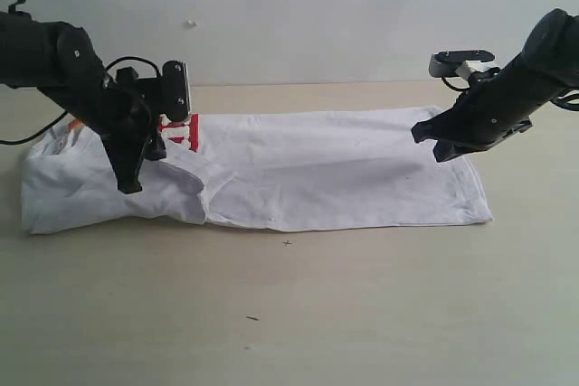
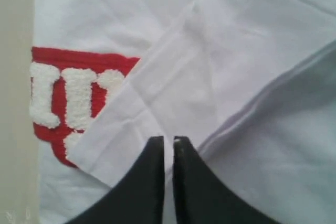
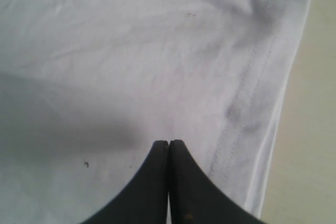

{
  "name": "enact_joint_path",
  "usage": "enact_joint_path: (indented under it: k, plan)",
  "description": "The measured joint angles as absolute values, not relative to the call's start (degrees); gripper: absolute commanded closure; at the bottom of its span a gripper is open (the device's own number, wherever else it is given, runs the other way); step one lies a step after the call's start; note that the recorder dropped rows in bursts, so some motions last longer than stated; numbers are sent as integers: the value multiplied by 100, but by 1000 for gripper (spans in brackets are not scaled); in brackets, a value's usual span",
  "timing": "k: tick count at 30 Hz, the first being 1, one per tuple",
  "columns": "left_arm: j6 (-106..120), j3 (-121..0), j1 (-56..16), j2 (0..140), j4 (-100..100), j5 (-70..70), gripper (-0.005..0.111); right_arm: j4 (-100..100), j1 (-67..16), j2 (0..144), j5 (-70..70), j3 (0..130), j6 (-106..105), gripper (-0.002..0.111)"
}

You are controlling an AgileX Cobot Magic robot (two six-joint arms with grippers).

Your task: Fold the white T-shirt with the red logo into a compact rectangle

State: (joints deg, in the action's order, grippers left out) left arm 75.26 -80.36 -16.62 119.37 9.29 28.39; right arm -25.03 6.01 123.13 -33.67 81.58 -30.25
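The spread-out white cotton T-shirt [image 1: 344, 169] is mostly white. Its fuzzy red patch logo [image 2: 59, 95] carries puffy white letters. A small orange neck tag [image 1: 74, 124] shows. The left hand [image 2: 168, 142] and right hand [image 3: 168, 144] are black, and the smooth desk [image 1: 362, 314] is pale beige.

Pale beige desk [image 1: 380, 314], smooth, matte, filling foreground. Small dark cross-shaped speck [image 1: 288, 242] on desk near middle. Second dark fleck [image 1: 251, 318] nearer camera, slightly left, well apart from first. Plain off-white wall [image 1: 344, 6] behind, meeting desk along straight edge. Tiny pale mark [image 1: 191, 23] on wall, left of centre. Narrow strips of same beige surface also seen in both wrist views.
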Motion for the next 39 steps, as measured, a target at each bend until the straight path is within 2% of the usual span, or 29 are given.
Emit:
enact_joint_path:
  k: [6,8,12,15,17,25,29,33,39]
  plan:
    - [7570,-8036,-1662,11965,1030,2319,107,-2503,601,12313,-3367,8158,-3037,108]
    - [7466,-8036,-1662,11965,1199,2213,103,-2503,601,12313,-3367,8158,-3037,108]
    - [6682,-8073,-1662,11858,2310,2265,81,-2503,601,12313,-3367,8158,-3037,108]
    - [6304,-8357,-1662,11795,3125,3058,63,-2503,601,12313,-3367,8158,-3037,108]
    - [6028,-8545,-1662,11795,3235,3694,58,-2503,601,12313,-3380,8158,-3037,108]
    - [4378,-8675,-1674,11847,2370,5313,58,-2552,601,12313,-3465,8158,-3037,108]
    - [3505,-8550,-1727,11899,2237,5217,58,-2640,601,12313,-3474,8158,-3037,108]
    - [3036,-8502,-2086,11985,2206,4967,58,-2677,601,12313,-3464,8158,-3037,108]
    - [2780,-8478,-2430,12498,2195,4095,58,-2687,601,12313,-3475,8158,-3037,108]
